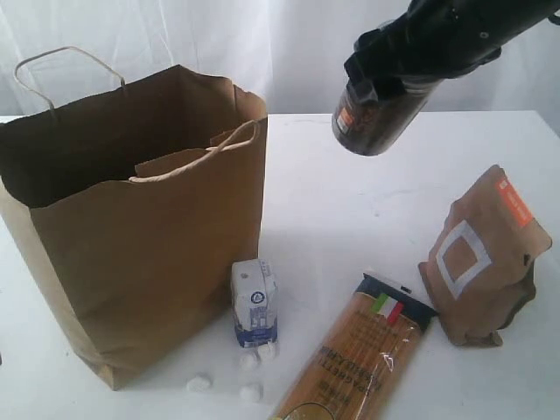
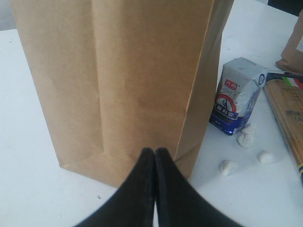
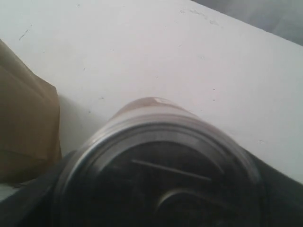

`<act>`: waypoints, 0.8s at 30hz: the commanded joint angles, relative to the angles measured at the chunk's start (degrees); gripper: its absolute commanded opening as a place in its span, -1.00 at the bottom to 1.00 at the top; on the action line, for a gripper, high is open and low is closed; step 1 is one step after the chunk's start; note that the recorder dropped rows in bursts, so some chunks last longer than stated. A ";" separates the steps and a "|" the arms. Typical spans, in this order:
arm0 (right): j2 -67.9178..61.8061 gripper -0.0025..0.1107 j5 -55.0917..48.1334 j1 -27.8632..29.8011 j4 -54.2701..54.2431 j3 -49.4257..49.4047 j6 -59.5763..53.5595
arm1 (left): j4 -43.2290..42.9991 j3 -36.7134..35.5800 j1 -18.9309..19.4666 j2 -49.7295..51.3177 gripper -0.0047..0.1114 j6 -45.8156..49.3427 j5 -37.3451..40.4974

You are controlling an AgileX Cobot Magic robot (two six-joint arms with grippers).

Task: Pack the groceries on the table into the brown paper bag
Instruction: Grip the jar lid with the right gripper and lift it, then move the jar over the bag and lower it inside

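Note:
The brown paper bag (image 1: 149,236) stands open on the left of the table (image 1: 350,192). My right gripper (image 1: 385,80) is shut on the dark silver-lidded can (image 1: 374,121) and holds it in the air, to the right of the bag's mouth. The can's lid (image 3: 161,165) fills the lower middle of the right wrist view. My left gripper (image 2: 155,152) is shut and empty, above the table in front of the bag. On the table lie the white-blue carton (image 1: 255,304), spaghetti packet (image 1: 359,354), brown pouch (image 1: 484,258) and small white lumps (image 1: 251,391). The jar and the yellow-orange bottle are out of view.
A white curtain (image 1: 289,44) hangs behind the table. The carton stands against the bag's right side, with the lumps just in front of it. The pouch leans near the table's right edge.

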State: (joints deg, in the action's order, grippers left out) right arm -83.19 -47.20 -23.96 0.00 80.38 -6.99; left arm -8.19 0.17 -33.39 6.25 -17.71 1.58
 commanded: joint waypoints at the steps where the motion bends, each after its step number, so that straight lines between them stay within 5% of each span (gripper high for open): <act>1: 1.10 -0.76 2.58 -0.94 0.00 2.33 -0.72 | 0.06 -0.17 0.11 -0.30 -0.91 -0.31 -0.13; 11: 1.43 -0.76 1.67 -5.58 1.29 9.73 -2.42 | 0.06 -0.17 0.11 -0.30 -0.91 -0.31 -0.13; 24: 1.43 -0.76 -1.95 -19.93 5.08 19.08 -7.88 | 0.06 -0.17 0.11 -0.30 -0.91 -0.31 -0.13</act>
State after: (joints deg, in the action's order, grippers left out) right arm -82.93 -49.57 -41.00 4.54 97.89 -13.57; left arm -8.19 0.17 -33.39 6.25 -17.71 1.58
